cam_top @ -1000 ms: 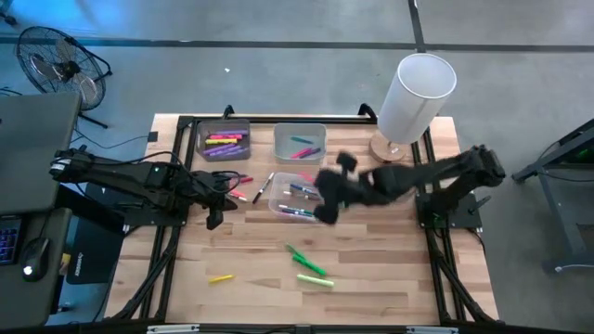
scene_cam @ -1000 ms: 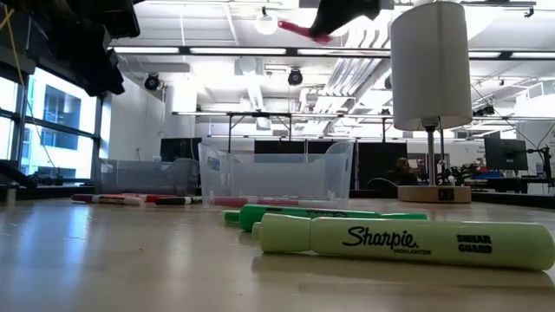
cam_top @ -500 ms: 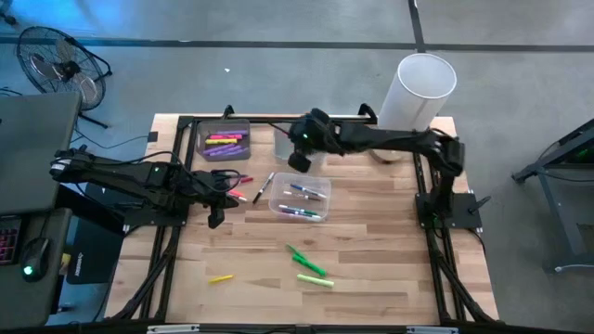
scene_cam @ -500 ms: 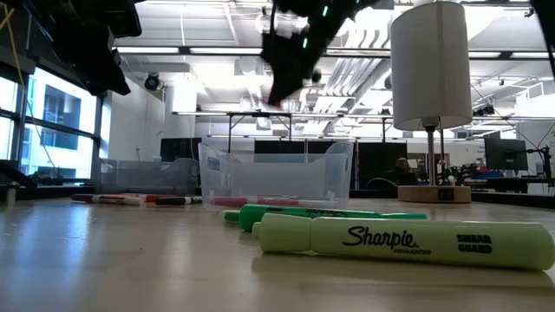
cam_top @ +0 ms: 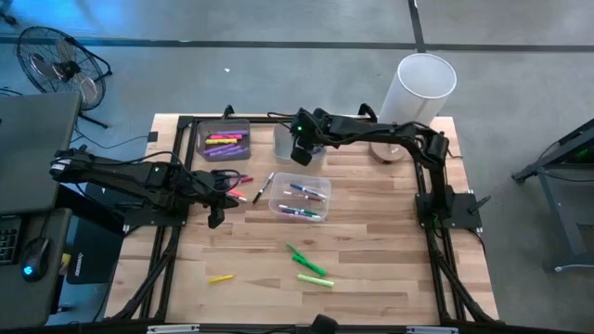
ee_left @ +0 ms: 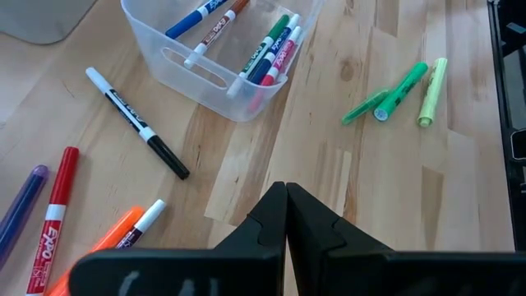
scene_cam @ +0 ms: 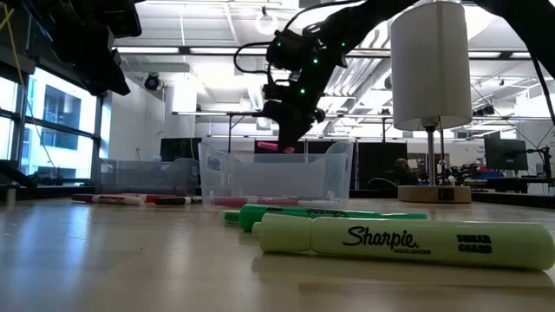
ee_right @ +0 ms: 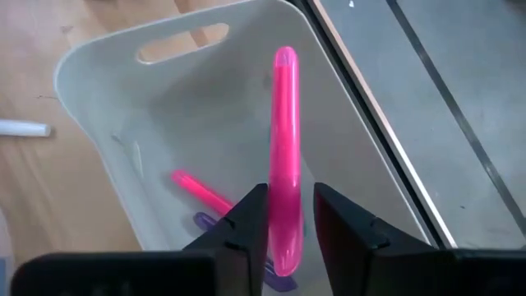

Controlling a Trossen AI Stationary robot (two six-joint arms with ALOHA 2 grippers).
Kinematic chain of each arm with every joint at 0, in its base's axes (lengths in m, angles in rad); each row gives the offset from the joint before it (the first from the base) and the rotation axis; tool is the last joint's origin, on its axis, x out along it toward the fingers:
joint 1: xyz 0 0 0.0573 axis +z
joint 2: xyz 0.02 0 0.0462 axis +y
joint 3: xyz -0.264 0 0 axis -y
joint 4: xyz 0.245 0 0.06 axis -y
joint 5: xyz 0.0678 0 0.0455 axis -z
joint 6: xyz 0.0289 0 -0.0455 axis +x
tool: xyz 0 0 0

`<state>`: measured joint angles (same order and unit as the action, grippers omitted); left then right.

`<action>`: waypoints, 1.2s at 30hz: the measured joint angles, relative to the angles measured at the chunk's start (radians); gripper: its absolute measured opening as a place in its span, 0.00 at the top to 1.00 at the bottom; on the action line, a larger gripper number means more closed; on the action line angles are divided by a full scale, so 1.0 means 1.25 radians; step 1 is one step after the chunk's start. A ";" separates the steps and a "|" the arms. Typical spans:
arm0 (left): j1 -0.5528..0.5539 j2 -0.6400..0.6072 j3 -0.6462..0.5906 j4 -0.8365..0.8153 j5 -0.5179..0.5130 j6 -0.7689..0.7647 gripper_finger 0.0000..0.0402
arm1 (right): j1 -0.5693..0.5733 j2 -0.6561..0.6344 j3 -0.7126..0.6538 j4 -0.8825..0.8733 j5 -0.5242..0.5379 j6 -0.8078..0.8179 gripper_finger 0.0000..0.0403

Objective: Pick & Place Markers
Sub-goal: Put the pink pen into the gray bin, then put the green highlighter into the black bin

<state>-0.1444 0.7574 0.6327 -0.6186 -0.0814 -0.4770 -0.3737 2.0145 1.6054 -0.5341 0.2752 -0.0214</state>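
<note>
A pink marker (ee_right: 284, 156) stands between the fingers (ee_right: 246, 222) of the right gripper (cam_top: 302, 153), above a pale bin (ee_right: 164, 107) at the far side of the table; the jaws are slightly apart, and I cannot tell if they grip it or it is already free. Inside this bin lie another pink marker (ee_right: 201, 193) and a purple one (ee_right: 205, 222). The other markers are spread out: several in the clear bin (cam_top: 297, 197) in the middle of the table, some in the grey bin (cam_top: 225, 141) at the far left, a few loose ones (ee_left: 136, 122) on the wood near the left gripper (cam_top: 215, 218), and green markers (cam_top: 306, 262) and a yellow one (cam_top: 220, 277) nearer the front edge. The left gripper is held well above the table with its fingers (ee_left: 267, 218) pressed together and holding nothing. The table (cam_top: 371, 269) is of light wooden planks with a black frame. A white cylinder lamp (cam_top: 416, 97) stands at its far right corner. A fan (cam_top: 60, 65) stands on the grey floor, and the low view shows a large hall with ceiling lights (scene_cam: 217, 50) and windows (scene_cam: 52, 121).
</note>
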 joint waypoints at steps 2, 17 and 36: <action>0.000 0.000 0.000 0.000 0.000 0.000 1.00 | 0.000 -0.001 0.000 0.000 0.001 -0.002 0.76; 0.000 0.000 0.000 0.000 0.001 0.000 1.00 | 0.001 -0.005 0.000 -0.014 -0.061 0.056 0.74; 0.000 0.000 0.000 -0.001 0.001 0.000 1.00 | 0.171 -0.153 0.001 -0.192 -0.057 0.244 0.94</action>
<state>-0.1445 0.7574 0.6327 -0.6193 -0.0799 -0.4773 -0.1598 1.8235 1.6066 -0.7744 0.2035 0.2834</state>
